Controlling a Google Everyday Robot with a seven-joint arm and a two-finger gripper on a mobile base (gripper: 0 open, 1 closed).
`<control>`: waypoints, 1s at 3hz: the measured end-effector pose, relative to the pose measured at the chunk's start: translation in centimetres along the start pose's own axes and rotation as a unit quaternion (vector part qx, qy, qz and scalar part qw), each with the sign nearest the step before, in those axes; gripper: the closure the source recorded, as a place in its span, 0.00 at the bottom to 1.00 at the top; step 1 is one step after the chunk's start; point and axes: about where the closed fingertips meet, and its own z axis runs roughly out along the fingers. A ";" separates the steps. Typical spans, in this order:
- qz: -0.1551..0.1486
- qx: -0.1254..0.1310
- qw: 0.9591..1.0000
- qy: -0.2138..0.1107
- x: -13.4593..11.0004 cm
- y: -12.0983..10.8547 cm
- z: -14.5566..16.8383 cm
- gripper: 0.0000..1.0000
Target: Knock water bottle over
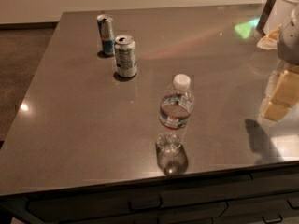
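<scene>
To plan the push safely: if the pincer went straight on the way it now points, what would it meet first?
Hard to say: the pincer is cut off at the right edge. It seems to aim down, so probably the table, not the water bottle.

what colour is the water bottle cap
White cap on water bottle, camera view; tool at right edge.
</scene>
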 end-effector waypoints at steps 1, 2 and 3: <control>0.000 0.001 1.000 -0.001 0.0 0.0 -0.1 0.00; 0.002 -0.021 0.999 -0.032 -1.1 0.5 1.0 0.00; -0.008 -0.050 0.995 -0.085 -3.6 2.1 3.0 0.00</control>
